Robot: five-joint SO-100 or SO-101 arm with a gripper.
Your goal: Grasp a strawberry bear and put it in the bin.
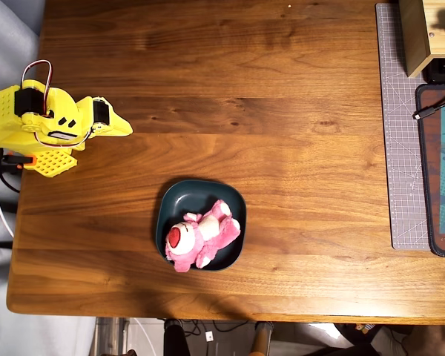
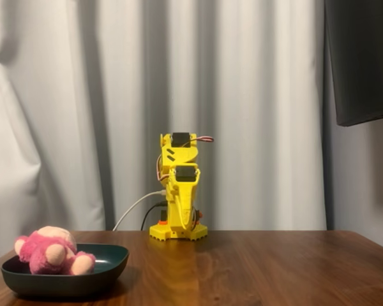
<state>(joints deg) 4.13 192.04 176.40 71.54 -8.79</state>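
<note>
strawberry bear (image 1: 202, 235) lies inside bin (image 1: 170, 200) near the table's front edge, task apparently complete; gripper (image 1: 122, 126) folded at the left edge, clenched and empty.

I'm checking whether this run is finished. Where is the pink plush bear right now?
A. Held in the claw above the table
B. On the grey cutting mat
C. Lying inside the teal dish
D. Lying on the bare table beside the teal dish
C: the overhead view shows the pink plush bear lying inside the teal dish, while the folded claw sits apart from it.
</note>
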